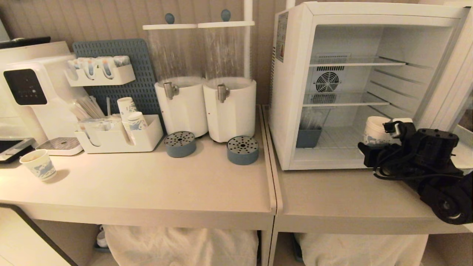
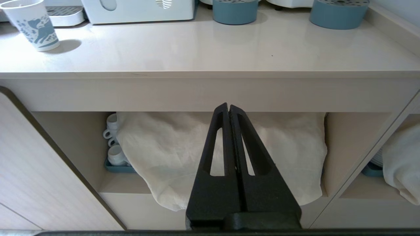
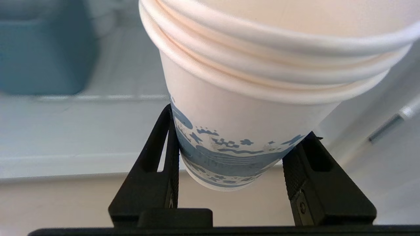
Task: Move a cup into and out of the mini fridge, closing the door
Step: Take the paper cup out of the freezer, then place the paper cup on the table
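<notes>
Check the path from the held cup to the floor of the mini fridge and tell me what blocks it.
Nothing visible blocks it. The right gripper holds the cup at the mouth of the mini fridge, whose door is swung open. The blue container stands on the left of the floor, away from the cup.

The mini fridge [image 1: 295, 92] stands on the counter [image 1: 184, 184] with its door [image 1: 449, 74] swung wide to the right. At its mouth the right gripper [image 1: 373, 142] holds the cup [image 1: 375, 133] upright, low by the fridge floor. Another patterned cup [image 1: 38, 164] sits far left.
</notes>
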Available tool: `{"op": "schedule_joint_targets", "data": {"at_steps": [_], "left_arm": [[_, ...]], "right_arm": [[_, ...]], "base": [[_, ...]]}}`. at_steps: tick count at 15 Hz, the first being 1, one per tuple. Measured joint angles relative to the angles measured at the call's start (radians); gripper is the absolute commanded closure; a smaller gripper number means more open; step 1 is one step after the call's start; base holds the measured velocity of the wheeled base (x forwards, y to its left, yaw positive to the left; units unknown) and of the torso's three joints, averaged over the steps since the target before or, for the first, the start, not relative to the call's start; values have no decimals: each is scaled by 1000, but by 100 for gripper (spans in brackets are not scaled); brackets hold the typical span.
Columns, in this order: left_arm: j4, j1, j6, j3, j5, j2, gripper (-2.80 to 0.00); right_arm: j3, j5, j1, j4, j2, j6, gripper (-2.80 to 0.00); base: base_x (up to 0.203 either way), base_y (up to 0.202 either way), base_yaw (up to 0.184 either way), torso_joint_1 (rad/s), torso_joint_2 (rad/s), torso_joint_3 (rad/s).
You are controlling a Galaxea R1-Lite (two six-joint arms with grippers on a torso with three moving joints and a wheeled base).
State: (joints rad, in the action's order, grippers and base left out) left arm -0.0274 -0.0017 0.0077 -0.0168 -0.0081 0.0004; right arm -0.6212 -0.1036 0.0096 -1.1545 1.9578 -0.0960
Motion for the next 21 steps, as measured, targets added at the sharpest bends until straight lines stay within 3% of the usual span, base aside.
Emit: {"op": "schedule_joint_targets", "data": {"at_steps": [6,10,13,17,19,21], "left_arm": [[0,0,0,0,-1,0,0],[0,0,-1,0,0,0,0],[0,0,0,0,0,0,0],[0,0,0,0,0,0,0],[0,0,0,0,-1,0,0],[0,0,0,0,-1,0,0]], "right_arm": [[284,50,15,2,-285,49,0],[450,11,21,150,-663,94,0],[476,-43,23,394,-994,131,0],[397,-70,21,861,-1463,157,0],[364,-63,12,1075,-1654,168,0],[368,-7,3,1185,-1815,170,0]], "base": [[0,0,0,0,0,0],[0,0,0,0,0,0],[0,0,0,0,0,0],[0,0,0,0,0,0],[0,0,0,0,0,0],[0,0,0,0,0,0]]}}
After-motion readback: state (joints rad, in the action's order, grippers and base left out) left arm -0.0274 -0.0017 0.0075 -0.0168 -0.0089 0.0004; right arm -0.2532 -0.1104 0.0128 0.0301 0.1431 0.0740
